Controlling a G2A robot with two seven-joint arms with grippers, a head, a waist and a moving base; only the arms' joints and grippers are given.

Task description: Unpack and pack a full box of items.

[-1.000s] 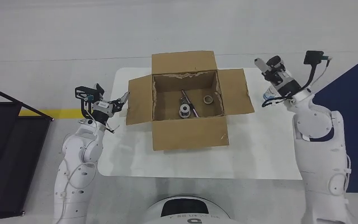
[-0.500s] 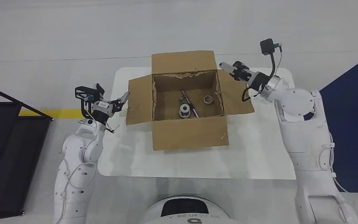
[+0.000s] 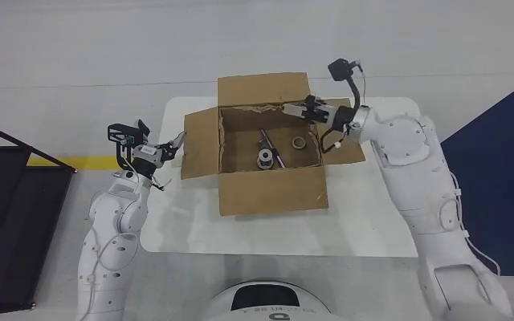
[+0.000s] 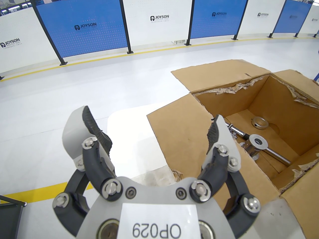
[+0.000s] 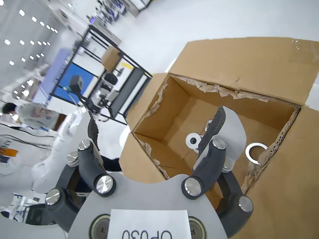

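Note:
An open cardboard box (image 3: 269, 188) stands mid-table with all flaps spread. On its floor lie a metal ring (image 3: 298, 142), a chrome rod (image 3: 271, 144) and a round steel fitting (image 3: 263, 159). The same ring (image 4: 259, 122) and fitting (image 4: 258, 142) show in the left wrist view, and the ring (image 5: 256, 151) and fitting (image 5: 192, 140) in the right wrist view. My right gripper (image 3: 291, 107) hangs open over the box's far right corner, above the ring. My left gripper (image 3: 176, 143) is open and empty just left of the box's left flap (image 3: 199, 144).
The white table (image 3: 369, 217) has bare room to the right of and in front of the box. A black rack (image 3: 20, 209) stands on the floor to the left. Fencing panels (image 4: 159, 23) ring the floor beyond.
My right arm has swung from beyond the table's far right corner leftward, bringing its gripper over the box's far right corner. The left arm has kept still.

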